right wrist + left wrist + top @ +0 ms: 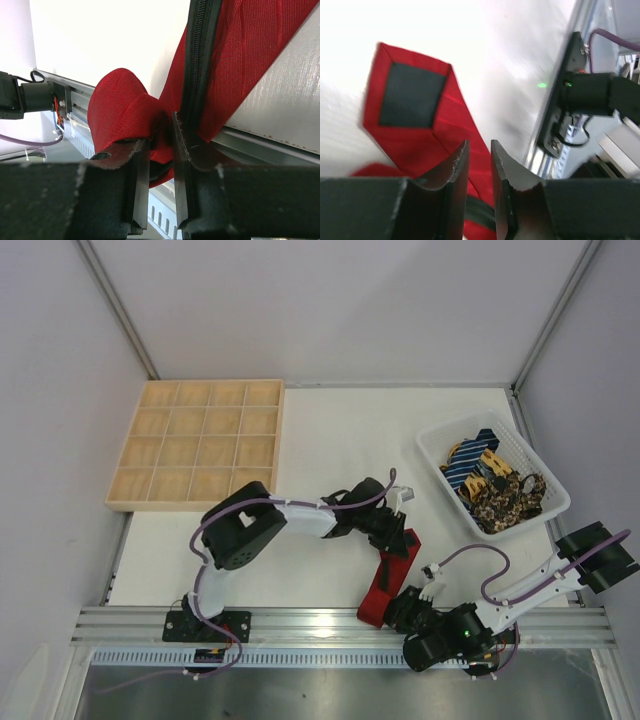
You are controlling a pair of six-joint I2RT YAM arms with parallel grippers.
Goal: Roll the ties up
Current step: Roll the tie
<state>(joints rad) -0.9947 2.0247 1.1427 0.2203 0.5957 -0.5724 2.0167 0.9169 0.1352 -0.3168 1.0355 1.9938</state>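
White basket (437, 443) holds striped and speckled ties (492, 483); wooden tray (196, 444) bare

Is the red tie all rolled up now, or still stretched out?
Mostly stretched out. The red tie lies long on the table, its wide tip flat in the left wrist view. Only the end at the right gripper is bunched.
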